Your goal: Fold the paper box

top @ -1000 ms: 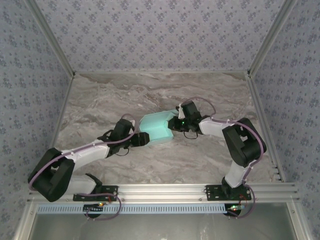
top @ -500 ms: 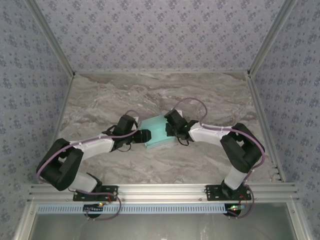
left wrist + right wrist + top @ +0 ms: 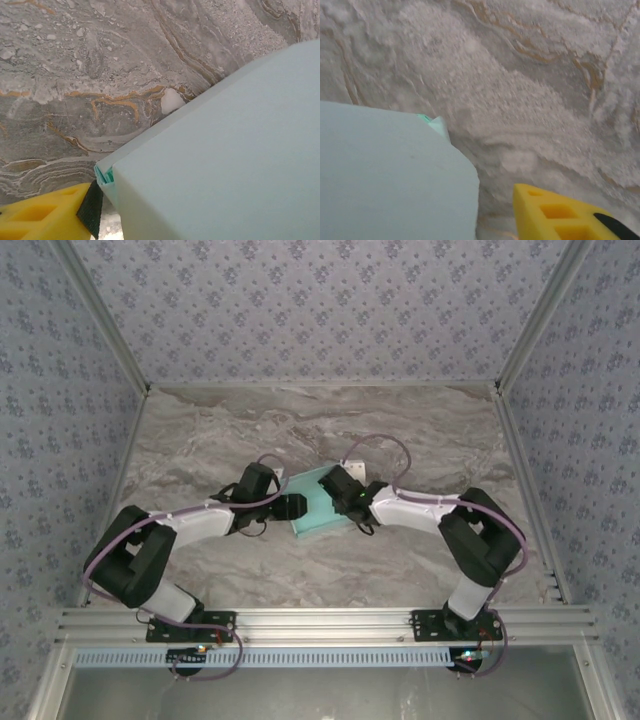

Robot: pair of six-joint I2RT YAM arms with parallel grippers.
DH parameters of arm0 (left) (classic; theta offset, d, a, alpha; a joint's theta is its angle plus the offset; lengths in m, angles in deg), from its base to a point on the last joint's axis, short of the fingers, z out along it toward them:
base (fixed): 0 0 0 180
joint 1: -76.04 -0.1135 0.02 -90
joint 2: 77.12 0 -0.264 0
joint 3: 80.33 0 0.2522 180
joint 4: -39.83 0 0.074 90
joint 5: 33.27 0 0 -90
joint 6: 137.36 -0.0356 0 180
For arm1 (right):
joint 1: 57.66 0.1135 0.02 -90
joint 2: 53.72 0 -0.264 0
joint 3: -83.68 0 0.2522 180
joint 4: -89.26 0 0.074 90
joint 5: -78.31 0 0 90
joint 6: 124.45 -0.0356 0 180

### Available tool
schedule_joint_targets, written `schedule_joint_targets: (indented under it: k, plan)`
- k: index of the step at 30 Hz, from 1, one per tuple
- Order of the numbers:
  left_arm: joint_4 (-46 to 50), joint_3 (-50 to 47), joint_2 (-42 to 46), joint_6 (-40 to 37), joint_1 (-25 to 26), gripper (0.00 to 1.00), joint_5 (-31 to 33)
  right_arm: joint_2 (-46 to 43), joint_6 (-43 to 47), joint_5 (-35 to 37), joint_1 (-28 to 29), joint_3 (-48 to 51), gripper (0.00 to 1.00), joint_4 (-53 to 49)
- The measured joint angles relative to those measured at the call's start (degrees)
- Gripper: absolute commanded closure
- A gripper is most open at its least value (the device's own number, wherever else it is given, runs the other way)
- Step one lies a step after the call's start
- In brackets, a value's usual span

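Marbled grey counter (image 3: 200, 440) fills the floor of the enclosure. At its middle the left end effector (image 3: 292, 506) butts against the left side of the paper box (image 3: 316, 512). One yellow finger (image 3: 45, 220) has its black pad touching the box's corner, and its partner is hidden, but the pair is spread, not pinching. The right end effector (image 3: 338, 486) lies over the box's far right part, with its own yellow fingertip (image 3: 560, 215) just beside the box edge and apart from it; it is partly open. Between them the box still looks like an open tray with raised sides. Layered card edges gape slightly at the left corner, so the last tucking and pressing probably remains.
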Motion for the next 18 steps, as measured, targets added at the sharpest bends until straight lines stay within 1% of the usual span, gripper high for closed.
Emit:
schedule_joint_targets:
  k: [1,7,10,13,18]
  plan:
    - [0.15,0.39,-0.07,-0.44,-0.13,0.28,-0.07,-1.68,0.55,-1.07,-0.24,1.40,0.50,-0.28]
    - [1.14,5.42,-2.21,-4.20,-1.31,0.27,0.31,-12.52,4.42,-6.05,-2.21,6.69,0.36,-1.38]
    - [1.16,8.04,-3.89,-6.40,-1.88,0.27,0.37,-17.66,6.36,-8.90,-4.02,8.94,0.34,-0.76]
    - [1.14,9.44,-4.85,-8.37,-2.01,0.25,0.42,-21.73,8.57,-12.04,-6.56,12.09,0.33,0.83]
    - [2.25,10.51,-5.18,-11.34,-2.01,0.23,0.35,-28.22,13.86,-19.28,-9.94,17.77,0.30,2.12]
